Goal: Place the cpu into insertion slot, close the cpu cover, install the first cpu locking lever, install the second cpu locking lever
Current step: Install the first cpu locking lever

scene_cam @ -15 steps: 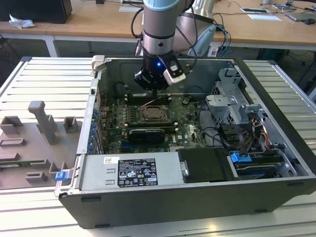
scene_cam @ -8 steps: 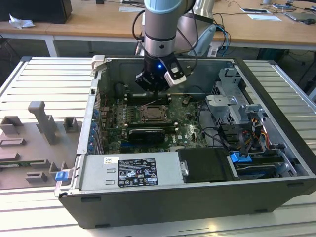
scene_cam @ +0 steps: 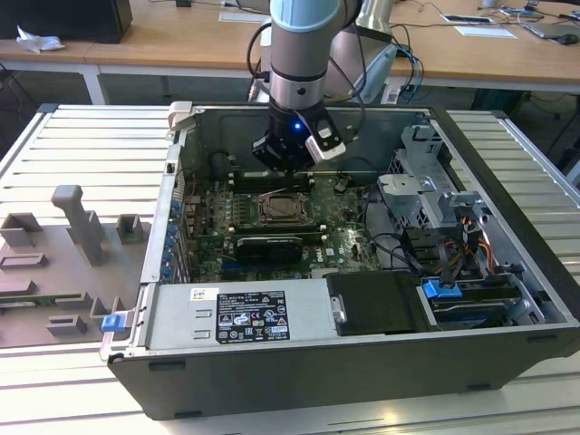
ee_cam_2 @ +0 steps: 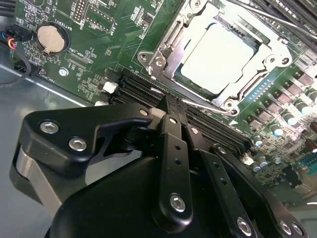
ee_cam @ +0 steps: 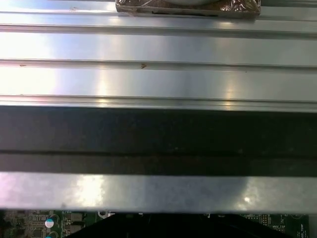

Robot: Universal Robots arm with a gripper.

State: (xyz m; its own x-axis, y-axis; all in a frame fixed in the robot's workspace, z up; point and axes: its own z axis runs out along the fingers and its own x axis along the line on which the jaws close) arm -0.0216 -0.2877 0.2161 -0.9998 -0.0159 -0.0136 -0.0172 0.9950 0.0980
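I have the gripper (ee_cam_2: 171, 116) low inside the open computer case (scene_cam: 272, 381), hanging just above the motherboard (scene_cam: 344, 231). In the second wrist view its black fingers (ee_cam_2: 173, 163) lie pressed together with no gap between them and nothing caught there, so I read it as closed and empty. The tips sit over the long black memory slots (ee_cam_2: 143, 91), just beside the insertion slot (ee_cam_2: 218, 59) and apart from it.

In the exterior view the arm (scene_cam: 304, 45) comes straight down into the case, wrist vertical, with a blue light glowing at the gripper (scene_cam: 288, 163) mount. It stands on the far side of the insertion slot (scene_cam: 286, 210), close to the rear wall of the case.

The cpu (ee_cam_2: 218, 58) is already seated in the insertion slot; its pale square top shows through the middle cut-out. The cpu cover (ee_cam_2: 193, 87) lies down flat around it, framing the chip on every side I can see. A thin metal lever (ee_cam_2: 205, 106) runs along the edge of the insertion slot nearest the gripper; I cannot tell whether it is latched.

Near the insertion slot, toward the front of the case, sits the black graphics card (scene_cam: 269, 246). A round coin battery (ee_cam_2: 51, 38) lies on the board well apart from the insertion slot.
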